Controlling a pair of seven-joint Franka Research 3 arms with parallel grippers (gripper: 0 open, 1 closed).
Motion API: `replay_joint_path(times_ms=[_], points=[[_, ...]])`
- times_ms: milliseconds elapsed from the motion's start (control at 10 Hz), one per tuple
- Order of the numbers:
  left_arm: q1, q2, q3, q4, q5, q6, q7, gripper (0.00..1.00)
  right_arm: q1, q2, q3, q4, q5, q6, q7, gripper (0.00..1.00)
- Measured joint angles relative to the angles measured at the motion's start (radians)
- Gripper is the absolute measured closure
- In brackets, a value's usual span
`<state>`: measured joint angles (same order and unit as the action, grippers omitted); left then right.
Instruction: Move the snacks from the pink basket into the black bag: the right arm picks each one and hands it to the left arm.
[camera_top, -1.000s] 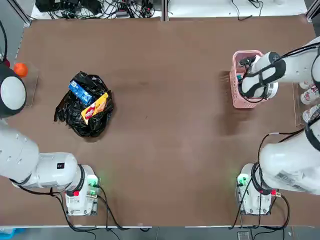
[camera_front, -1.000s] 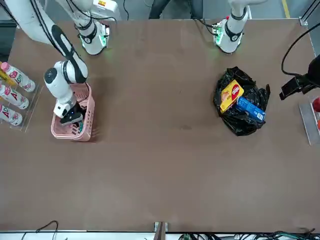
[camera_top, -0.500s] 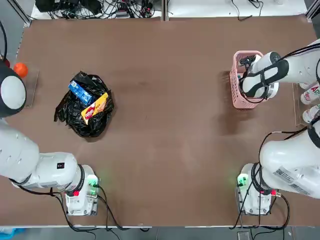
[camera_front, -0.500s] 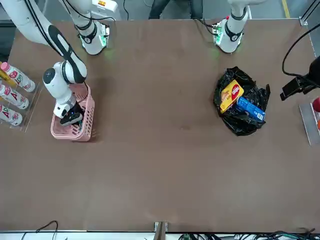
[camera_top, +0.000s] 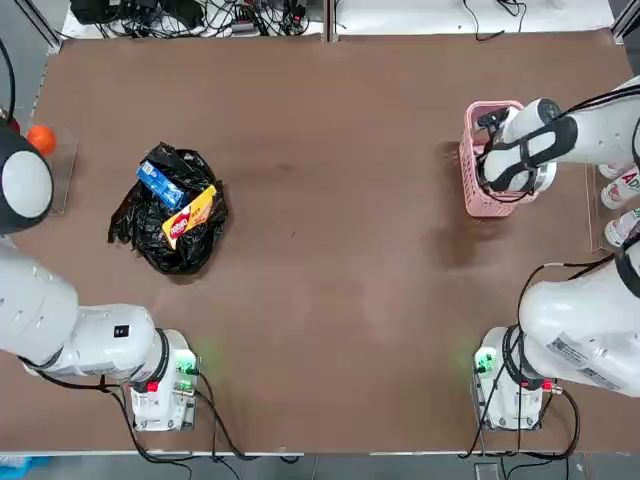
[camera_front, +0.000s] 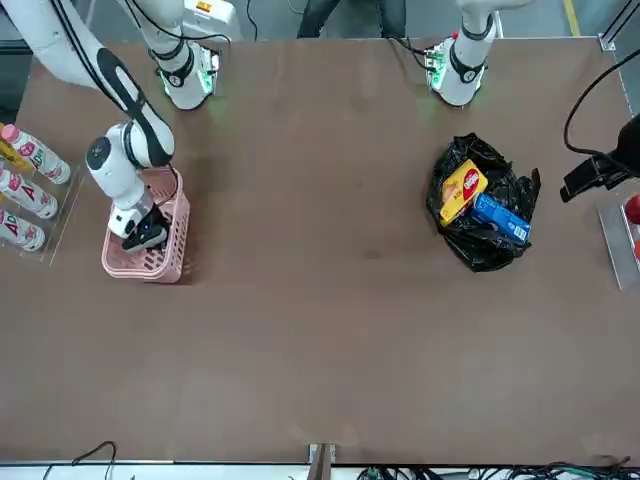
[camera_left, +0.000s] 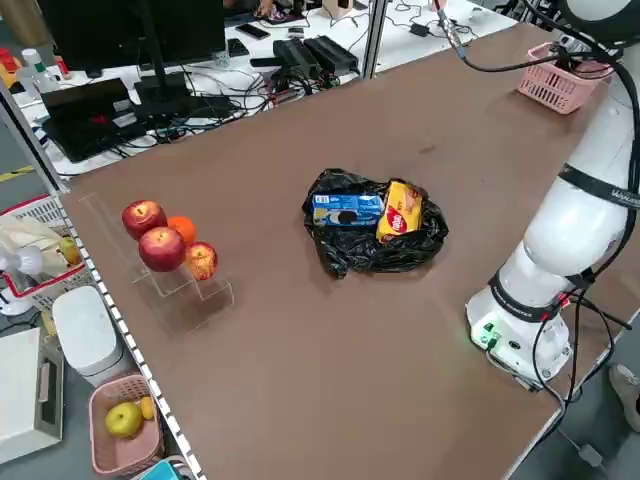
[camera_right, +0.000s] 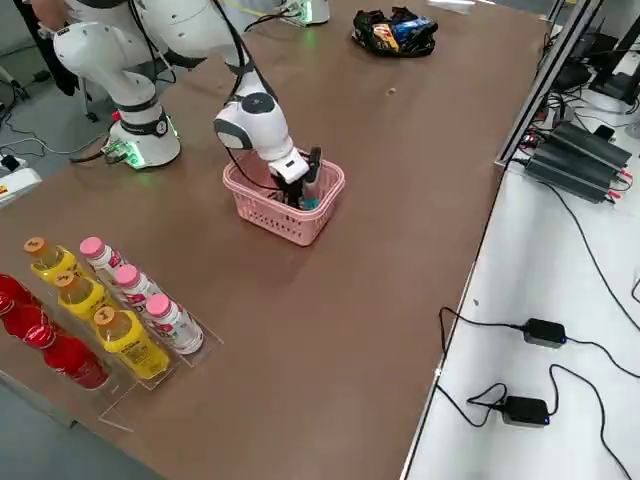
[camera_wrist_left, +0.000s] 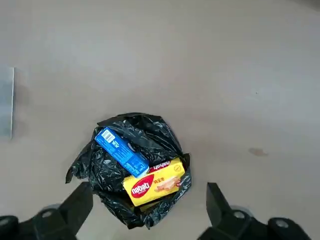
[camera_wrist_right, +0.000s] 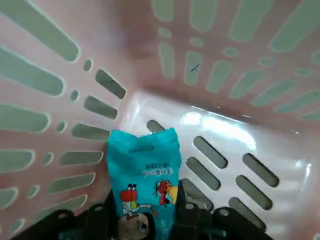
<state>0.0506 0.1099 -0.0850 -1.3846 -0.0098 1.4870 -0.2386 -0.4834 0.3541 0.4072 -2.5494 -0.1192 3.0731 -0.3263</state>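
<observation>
The pink basket (camera_top: 468, 172) stands at the table's right side, and my right gripper (camera_wrist_right: 145, 220) reaches down into it. Its two fingers press on the lower end of the small teal snack (camera_wrist_right: 145, 172), which stands up off the basket floor (camera_wrist_right: 225, 135). From the side, the right gripper (camera_right: 305, 185) sits inside the basket's rim (camera_right: 290, 215). The black bag (camera_top: 170, 215) lies at the left with a blue snack (camera_top: 160, 183) and a yellow snack (camera_top: 190, 215) on it. My left gripper (camera_wrist_left: 145, 200) hangs open above the bag (camera_wrist_left: 135, 165), beside the table's left edge.
Several bottles (camera_right: 110, 310) stand in a clear rack right of the basket. Apples and an orange (camera_left: 160, 240) sit on a clear stand at the table's left edge. Cables and power bricks lie on the benches past the far edge.
The right gripper's fingers have come together on the teal snack inside the basket. The left arm and the bag have not moved.
</observation>
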Motion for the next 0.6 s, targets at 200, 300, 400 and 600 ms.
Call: replay_joint_path(times_ms=[200,300,400,600], points=[[-0.006,0.0,-0.005,0.0,0.0,0.0,-0.001,0.0,0.0,-0.011,0.005,0.004,0.0,-0.03,0.0,0.61],[-0.007,0.0,-0.008,0.0,0.0,0.0,-0.001,0.0,0.0,-0.013,0.006,0.005,0.0,-0.034,0.0,0.64],[-0.007,0.0,-0.017,0.0,0.0,0.0,-0.001,0.0,0.0,-0.02,0.007,0.005,0.0,-0.046,0.0,0.65],[-0.007,0.0,-0.034,0.0,0.0,0.0,-0.003,0.0,0.0,-0.041,0.01,0.019,0.0,-0.114,0.0,0.65]])
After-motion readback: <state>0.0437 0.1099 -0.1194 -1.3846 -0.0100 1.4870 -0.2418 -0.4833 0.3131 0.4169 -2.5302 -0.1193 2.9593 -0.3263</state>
